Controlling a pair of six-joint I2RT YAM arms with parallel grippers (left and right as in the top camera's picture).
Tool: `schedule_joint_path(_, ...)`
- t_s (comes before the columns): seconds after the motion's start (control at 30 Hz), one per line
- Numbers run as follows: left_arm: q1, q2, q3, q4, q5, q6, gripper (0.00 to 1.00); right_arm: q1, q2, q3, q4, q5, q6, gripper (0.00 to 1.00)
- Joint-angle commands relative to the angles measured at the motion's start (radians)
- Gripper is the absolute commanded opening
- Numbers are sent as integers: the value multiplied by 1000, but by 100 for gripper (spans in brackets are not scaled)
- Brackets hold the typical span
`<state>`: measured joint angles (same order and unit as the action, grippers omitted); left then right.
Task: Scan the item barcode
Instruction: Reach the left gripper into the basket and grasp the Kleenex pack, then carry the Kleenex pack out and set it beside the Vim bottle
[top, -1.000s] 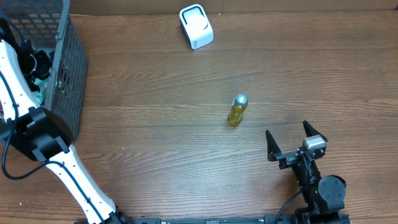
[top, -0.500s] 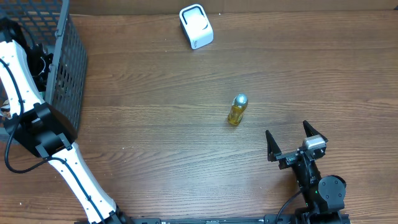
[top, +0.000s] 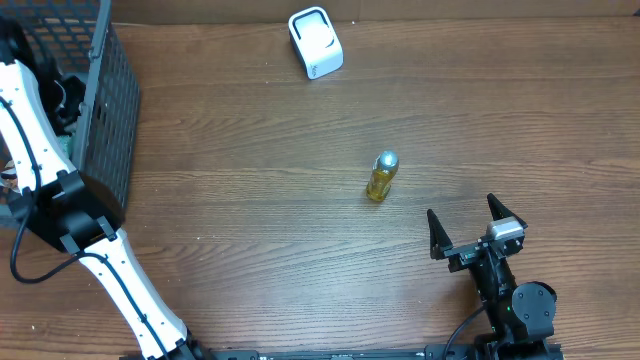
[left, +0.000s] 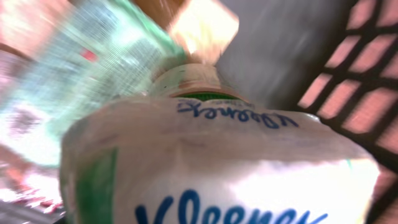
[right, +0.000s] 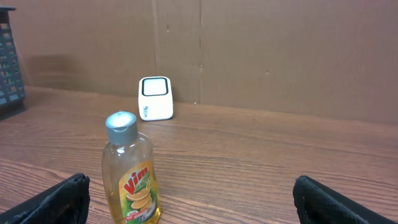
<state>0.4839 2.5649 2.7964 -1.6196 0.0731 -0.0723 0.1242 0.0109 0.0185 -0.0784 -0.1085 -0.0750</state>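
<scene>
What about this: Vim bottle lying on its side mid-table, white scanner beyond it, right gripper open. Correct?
No: the Vim bottle stands upright, cap up, as the right wrist view shows. The white scanner is beyond it and the right gripper is open.

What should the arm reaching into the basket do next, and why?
Probably lift the Kleenex pack out of the basket. It fills the wrist camera's view inside the basket, so the left claw seems to hold it, though its fingers are out of sight. The white scanner stands far across the table.
</scene>
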Motion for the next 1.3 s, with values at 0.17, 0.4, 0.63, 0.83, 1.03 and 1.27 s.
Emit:
schedule_joint_path(0.17,-8,-292,196,1,-31,-120,32,-2,-7,-11,5,-5,-2,100)
schedule_joint_path(0.4,-31,-455,201,-33,31,-146,30,-2,-7,-11,5,-5,-2,100)
schedule_joint_path(0.63,-135,-533,188,-70,166,-137,26,-2,-7,-11,5,-5,-2,100)
schedule_joint_path(0.83,-342,-534,122,-70,179,-138,24,-2,-7,-11,5,-5,-2,100)
schedule_joint_path(1.03,-550,-534,-50,-70,78,-147,29,-2,-7,-11,5,-5,-2,100)
schedule_joint_path(1.27,-734,-530,-286,-42,-55,-198,30,-2,-7,-11,5,-5,-2,100)
